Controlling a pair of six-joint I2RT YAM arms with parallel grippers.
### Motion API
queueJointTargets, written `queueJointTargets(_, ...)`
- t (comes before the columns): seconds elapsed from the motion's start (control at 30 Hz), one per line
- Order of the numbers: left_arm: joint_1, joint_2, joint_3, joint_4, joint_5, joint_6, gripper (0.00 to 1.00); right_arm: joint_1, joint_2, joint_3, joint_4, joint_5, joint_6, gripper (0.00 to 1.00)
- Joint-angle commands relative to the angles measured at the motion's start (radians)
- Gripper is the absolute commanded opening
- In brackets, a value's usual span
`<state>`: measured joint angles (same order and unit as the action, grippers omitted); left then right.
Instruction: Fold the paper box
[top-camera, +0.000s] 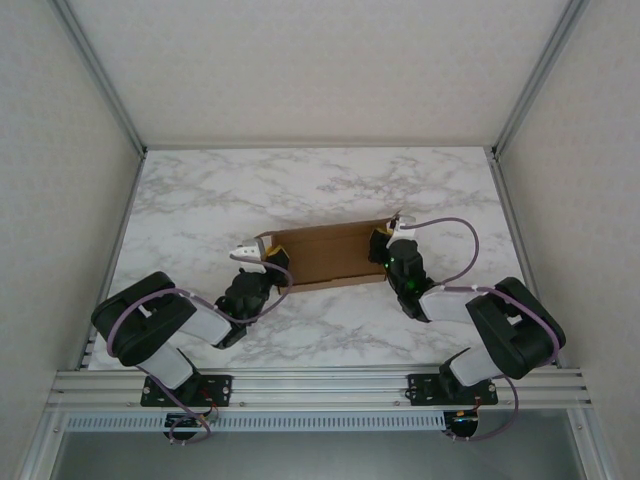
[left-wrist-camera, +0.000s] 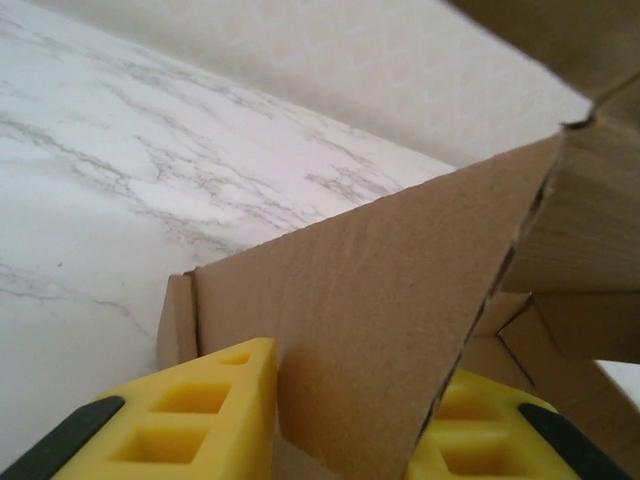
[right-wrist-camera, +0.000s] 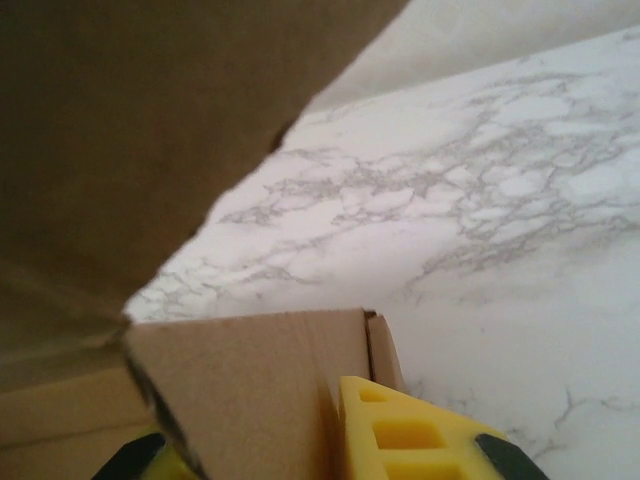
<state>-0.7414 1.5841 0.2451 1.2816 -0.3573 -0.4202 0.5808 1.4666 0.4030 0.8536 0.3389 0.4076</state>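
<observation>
Just ahead of our arm bases, the left gripper (top-camera: 266, 262) and right gripper (top-camera: 384, 252) each have their jaws closed partway, clamping an end panel of the paper box (top-camera: 322, 255). The box lies mid-counter (top-camera: 200, 210), its long axis running left to right and its right end slightly farther away.

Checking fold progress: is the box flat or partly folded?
Partly folded: the box has end panels standing up, one pinched by the left gripper, one by the right gripper.

Lab test enclosure: marble-patterned table (top-camera: 300, 190), plain white walls (top-camera: 60, 150), aluminium frame rails (top-camera: 320, 385).
</observation>
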Motion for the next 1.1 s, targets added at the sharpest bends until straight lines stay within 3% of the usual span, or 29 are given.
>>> queueJointTargets(0.0, -0.015, -0.006, -0.027, -0.008, -0.018, -0.017, 0.29, 0.008, -0.008, -0.037, -0.036, -0.012, 0.013, 0.16)
queueJointTargets(0.23, -0.024, -0.020, -0.030, -0.046, -0.047, 0.035, 0.29, 0.007, -0.027, -0.066, -0.034, -0.005, 0.010, 0.18)
queueJointTargets(0.6, -0.038, -0.034, -0.003, -0.117, -0.078, 0.186, 0.28, 0.007, -0.163, -0.100, -0.073, -0.017, -0.020, 0.42)
queueJointTargets(0.77, -0.038, -0.026, 0.010, -0.126, -0.072, 0.229, 0.28, 0.007, -0.326, -0.141, -0.160, -0.017, 0.000, 0.51)
queueJointTargets(1.07, -0.037, -0.008, 0.024, -0.127, -0.081, 0.264, 0.27, 0.005, -0.813, -0.130, -0.498, 0.044, -0.035, 0.47)
